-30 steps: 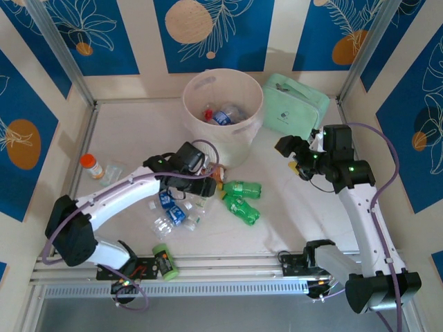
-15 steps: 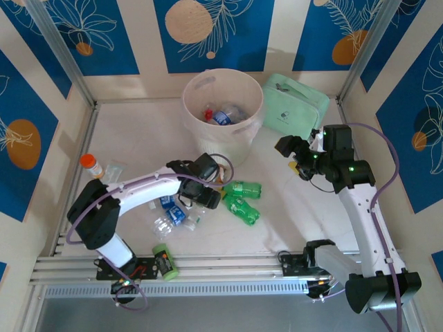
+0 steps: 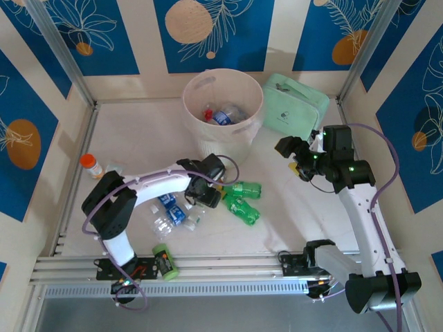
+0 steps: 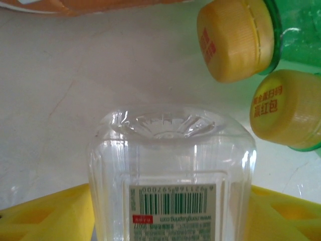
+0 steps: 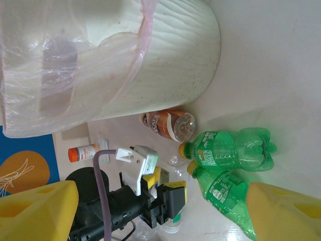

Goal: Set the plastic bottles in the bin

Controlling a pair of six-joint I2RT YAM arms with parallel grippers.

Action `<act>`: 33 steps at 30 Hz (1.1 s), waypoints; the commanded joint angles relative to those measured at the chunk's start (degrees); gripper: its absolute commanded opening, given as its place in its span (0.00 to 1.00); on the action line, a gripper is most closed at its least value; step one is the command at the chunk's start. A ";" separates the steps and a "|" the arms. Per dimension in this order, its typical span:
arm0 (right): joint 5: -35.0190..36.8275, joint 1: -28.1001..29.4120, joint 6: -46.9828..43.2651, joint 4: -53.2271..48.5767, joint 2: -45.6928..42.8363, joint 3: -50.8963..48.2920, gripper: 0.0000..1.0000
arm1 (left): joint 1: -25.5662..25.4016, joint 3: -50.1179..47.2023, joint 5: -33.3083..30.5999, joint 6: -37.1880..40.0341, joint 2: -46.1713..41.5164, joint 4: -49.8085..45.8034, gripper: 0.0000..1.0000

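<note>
A clear bottle (image 4: 170, 165) lies on the table between the yellow fingers (image 4: 45, 216) of my left gripper (image 3: 208, 188), which is open and straddles it. In the right wrist view the same gripper (image 5: 163, 181) sits low over that bottle (image 5: 173, 161). Two green bottles (image 3: 243, 188) (image 3: 242, 209) lie just right of it, their yellow caps (image 4: 235, 37) pointing at it. A brownish bottle (image 5: 168, 124) lies against the foot of the bin (image 3: 223, 142), which holds several bottles (image 3: 225, 114). More clear blue-labelled bottles (image 3: 169, 207) lie to the left. My right gripper (image 3: 295, 158) hangs open and empty.
A mint-green zipped bag (image 3: 296, 111) lies right of the bin. An orange-capped jar (image 3: 91, 166) stands near the left wall. A light-green can (image 3: 163, 261) rests at the front rail. Bare tabletop stretches below my right gripper.
My left arm has come down over the clear bottle next to the green ones. The right arm has not moved.
</note>
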 commanded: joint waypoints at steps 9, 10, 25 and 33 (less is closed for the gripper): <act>-0.13 -0.21 0.17 -0.70 -0.63 1.02 0.87 | -0.57 1.37 -1.29 0.37 0.02 -0.28 0.56; -0.08 -0.23 0.20 -0.67 -0.59 1.02 0.87 | -0.57 1.39 -1.21 0.17 -0.40 -0.44 0.55; -2.77 5.51 -1.50 4.14 -1.66 5.66 0.86 | 1.22 12.20 1.73 -7.82 -19.46 -5.85 0.51; -7.66 15.61 -3.40 11.33 -1.23 12.03 0.87 | 11.22 16.39 7.63 -19.36 -29.57 3.62 0.51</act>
